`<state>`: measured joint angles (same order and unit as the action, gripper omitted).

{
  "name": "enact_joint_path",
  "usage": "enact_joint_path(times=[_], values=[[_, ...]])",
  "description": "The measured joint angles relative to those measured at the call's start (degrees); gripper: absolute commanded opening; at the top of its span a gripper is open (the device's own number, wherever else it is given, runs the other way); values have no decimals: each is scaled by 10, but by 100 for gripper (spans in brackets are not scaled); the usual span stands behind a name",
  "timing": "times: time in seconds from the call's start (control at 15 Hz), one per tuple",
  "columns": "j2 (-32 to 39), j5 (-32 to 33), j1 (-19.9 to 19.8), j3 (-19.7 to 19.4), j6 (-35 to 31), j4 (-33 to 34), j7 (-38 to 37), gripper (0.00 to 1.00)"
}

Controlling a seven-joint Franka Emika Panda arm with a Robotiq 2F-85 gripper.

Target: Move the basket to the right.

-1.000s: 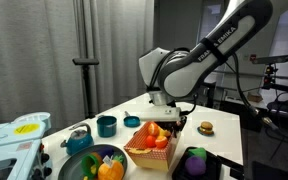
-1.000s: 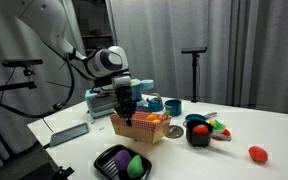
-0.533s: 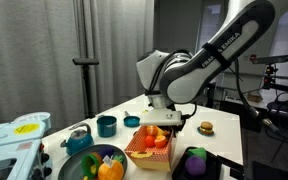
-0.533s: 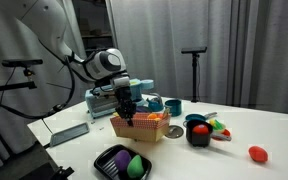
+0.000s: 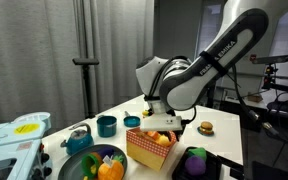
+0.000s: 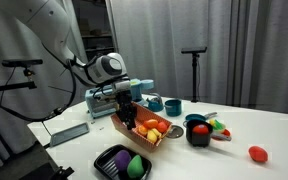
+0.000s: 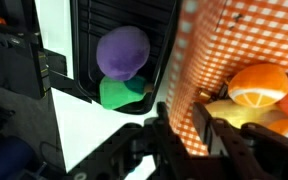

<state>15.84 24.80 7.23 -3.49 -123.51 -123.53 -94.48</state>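
Observation:
The basket (image 5: 150, 148) is tan and woven with a red-orange checked lining and holds toy fruit. It shows in both exterior views (image 6: 142, 129), tilted, with one end raised off the white table. In the wrist view my gripper (image 7: 184, 128) is opening around the basket's checked wall (image 7: 182, 60), one finger inside and one outside. An orange slice (image 7: 259, 83) lies inside the basket. In the exterior views the gripper (image 5: 160, 118) sits over the basket's raised end (image 6: 128, 112).
A black tray with a purple toy (image 5: 194, 162) lies beside the basket and shows in the wrist view (image 7: 122, 52). A dark round pan with toys (image 5: 99, 164), a teal cup (image 5: 106, 125), a toy burger (image 5: 206, 127) and a red toy (image 6: 256, 153) stand around.
The basket was already tilted, and its raised end has come down a little toward the table. The arm has shifted slightly with it.

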Motion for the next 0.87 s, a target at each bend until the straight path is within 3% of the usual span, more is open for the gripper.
enact_joint_path(times=[0.27,0.87], values=[[18,0,-2,0,-15,0,28,98],[3,5,-3,-1,-60,2,150,100]])
